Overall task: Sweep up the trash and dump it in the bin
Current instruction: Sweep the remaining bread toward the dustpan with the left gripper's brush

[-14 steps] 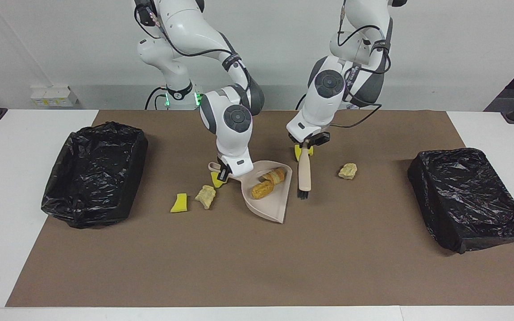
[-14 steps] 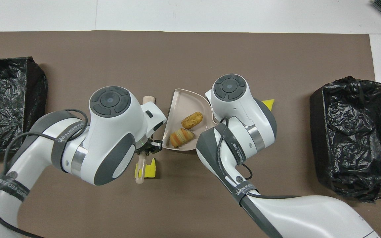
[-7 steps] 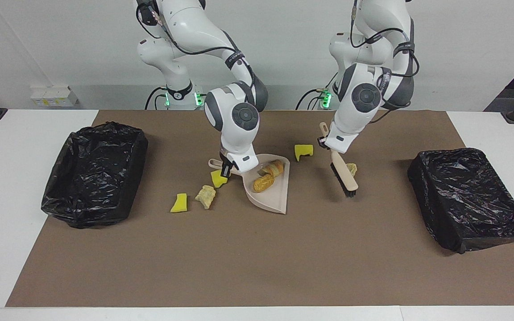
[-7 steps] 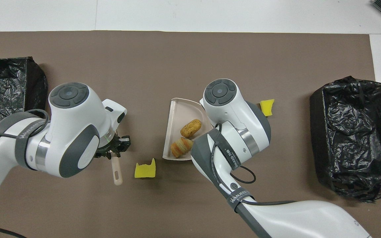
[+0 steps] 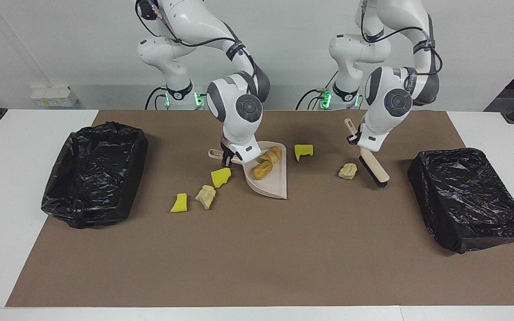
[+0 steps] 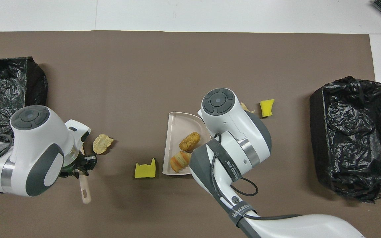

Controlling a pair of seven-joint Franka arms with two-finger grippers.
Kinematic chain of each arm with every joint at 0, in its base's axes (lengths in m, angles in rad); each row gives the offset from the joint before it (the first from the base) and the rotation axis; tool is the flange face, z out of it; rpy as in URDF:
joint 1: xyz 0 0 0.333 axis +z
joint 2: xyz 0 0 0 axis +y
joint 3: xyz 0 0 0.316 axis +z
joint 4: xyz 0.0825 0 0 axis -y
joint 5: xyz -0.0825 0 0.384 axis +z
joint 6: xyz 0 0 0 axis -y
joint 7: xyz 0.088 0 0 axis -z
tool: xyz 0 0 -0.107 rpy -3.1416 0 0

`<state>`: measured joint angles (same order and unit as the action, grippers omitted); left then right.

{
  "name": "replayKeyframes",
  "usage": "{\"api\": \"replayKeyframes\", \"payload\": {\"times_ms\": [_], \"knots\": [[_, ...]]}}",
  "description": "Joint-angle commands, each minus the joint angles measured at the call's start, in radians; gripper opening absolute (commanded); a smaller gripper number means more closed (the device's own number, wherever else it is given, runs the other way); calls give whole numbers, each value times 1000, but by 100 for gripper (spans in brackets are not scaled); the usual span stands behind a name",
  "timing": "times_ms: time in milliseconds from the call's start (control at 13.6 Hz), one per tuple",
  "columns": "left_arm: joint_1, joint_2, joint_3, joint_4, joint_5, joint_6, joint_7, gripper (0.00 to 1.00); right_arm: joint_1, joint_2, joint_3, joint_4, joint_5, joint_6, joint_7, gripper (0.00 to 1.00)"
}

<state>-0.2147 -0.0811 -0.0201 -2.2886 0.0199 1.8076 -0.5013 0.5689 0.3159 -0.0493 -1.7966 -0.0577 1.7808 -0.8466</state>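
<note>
My right gripper [image 5: 226, 157] is shut on the handle of a beige dustpan [image 5: 279, 189], which also shows in the overhead view [image 6: 169, 138]. Two orange-brown bread lumps [image 5: 263, 169] [image 6: 189, 141] lie in it. My left gripper [image 5: 356, 138] [image 6: 83, 164] is shut on a wooden brush [image 5: 375, 171], its bristles low by a pale lump [image 5: 347, 170] [image 6: 102, 143], toward the left arm's end. A yellow sponge chunk [image 5: 304, 151] [image 6: 145, 170] lies between pan and lump. Two yellow chunks [image 5: 220, 177] [image 5: 179, 203] and a pale lump [image 5: 205, 196] lie beside the pan toward the right arm's end.
A black-lined bin [image 5: 94, 174] [image 6: 356, 138] stands at the right arm's end of the brown mat. A second black-lined bin [image 5: 469, 198] [image 6: 8, 89] stands at the left arm's end. White table borders the mat.
My left gripper carried the brush from beside the dustpan, over the pale lump, toward the left arm's end. My right gripper drew the dustpan slightly nearer the robots.
</note>
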Motion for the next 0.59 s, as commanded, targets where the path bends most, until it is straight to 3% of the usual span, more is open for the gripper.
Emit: {"api": "replayKeyframes", "payload": {"times_ms": [0,516], "knots": [[-23,-129,-11,-152,17,56,52,0,9,-93,6,-153,24,69,69,0],[-173,-108,-12,-180,-109,159,60,0,39,-109,6,-168,24,63,80,0]]}}
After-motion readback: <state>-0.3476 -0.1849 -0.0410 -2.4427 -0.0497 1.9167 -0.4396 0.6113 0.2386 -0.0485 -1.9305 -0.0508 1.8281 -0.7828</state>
